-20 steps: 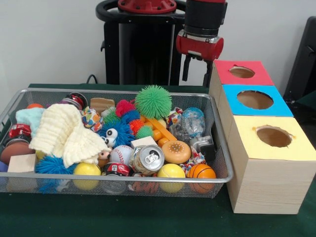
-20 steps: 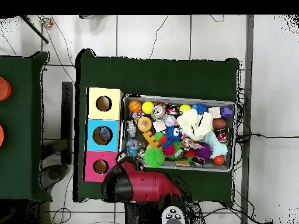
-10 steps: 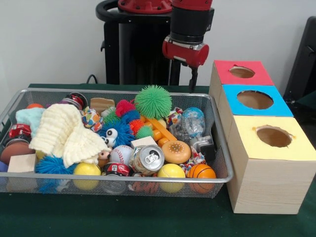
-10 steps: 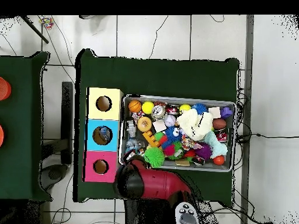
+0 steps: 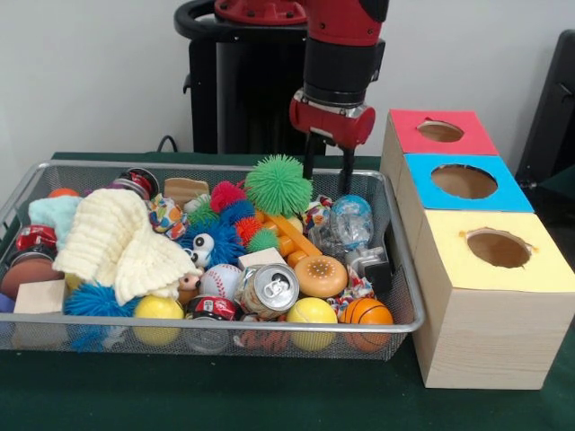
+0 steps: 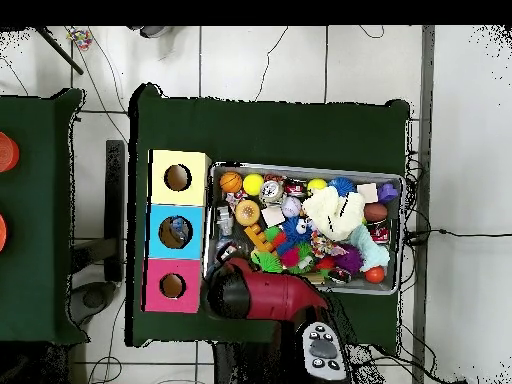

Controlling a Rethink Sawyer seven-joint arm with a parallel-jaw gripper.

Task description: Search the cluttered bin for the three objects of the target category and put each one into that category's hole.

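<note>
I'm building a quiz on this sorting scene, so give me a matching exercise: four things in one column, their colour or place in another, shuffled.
Things:
1. spiky ball
2. knitted cloth
3. basketball
4. box nearest the robot

Descriptions:
A. red top with a hole
B. green, under the gripper
C. orange, in the bin's front corner beside the yellow box
D. cream, draped over toys in the bin

Pairs: 1-B, 2-D, 3-C, 4-A
</note>
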